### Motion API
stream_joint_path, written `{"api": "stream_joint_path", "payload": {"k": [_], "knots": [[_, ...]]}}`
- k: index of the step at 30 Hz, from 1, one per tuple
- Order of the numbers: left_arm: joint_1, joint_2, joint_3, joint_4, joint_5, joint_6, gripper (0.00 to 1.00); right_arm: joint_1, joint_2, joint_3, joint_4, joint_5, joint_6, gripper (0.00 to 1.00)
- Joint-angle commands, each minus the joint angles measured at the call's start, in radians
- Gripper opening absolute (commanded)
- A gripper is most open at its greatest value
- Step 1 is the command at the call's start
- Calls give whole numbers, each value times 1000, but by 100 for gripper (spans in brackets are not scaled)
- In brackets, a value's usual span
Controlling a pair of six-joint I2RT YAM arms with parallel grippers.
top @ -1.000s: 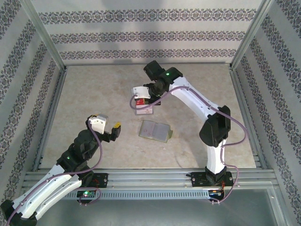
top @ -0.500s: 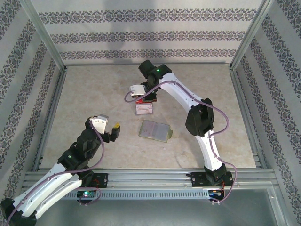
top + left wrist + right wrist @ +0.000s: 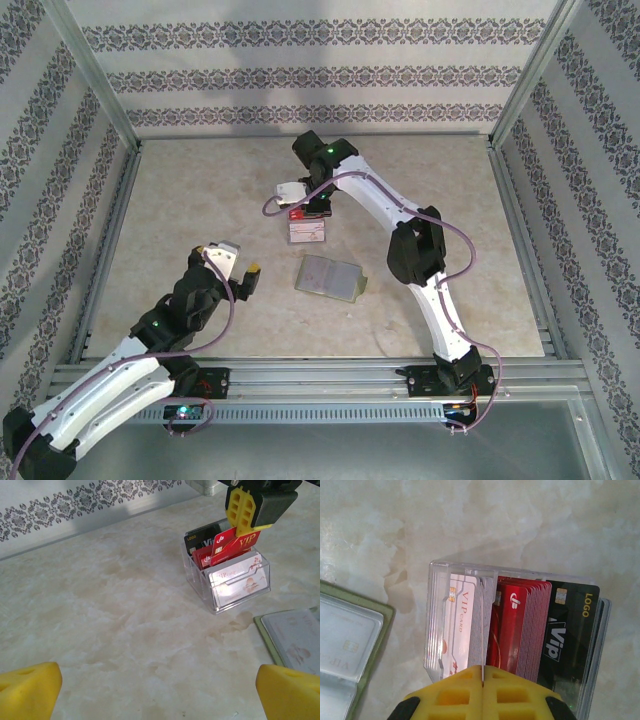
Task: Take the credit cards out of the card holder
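Since the right gripper (image 3: 482,677) is clenched on a red credit card (image 3: 235,547) tilted just under its fingertips, over the clear box (image 3: 235,592), the card may snag the stacked cards on release. The card holder (image 3: 330,277) lies open nearby, base-side. The left gripper (image 3: 160,687) is released and empty.

The left arm (image 3: 100,385) and the right arm (image 3: 440,310) were white-shelled with black joint housings, and a looping purple cable ran along each. A small green light glowed on each. The jaws wore yellow pads (image 3: 495,676) moulded with rectangular pockets.
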Motion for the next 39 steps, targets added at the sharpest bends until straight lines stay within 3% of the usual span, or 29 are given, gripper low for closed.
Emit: {"api": "stream_joint_path", "payload": {"k": [1, 39], "knots": [[-10, 2, 31, -15, -1, 23, 100, -4, 19, 30, -5, 5, 7, 0], [-10, 46, 28, -2, -4, 29, 100, -25, 114, 88, 59, 114, 89, 0]]}}
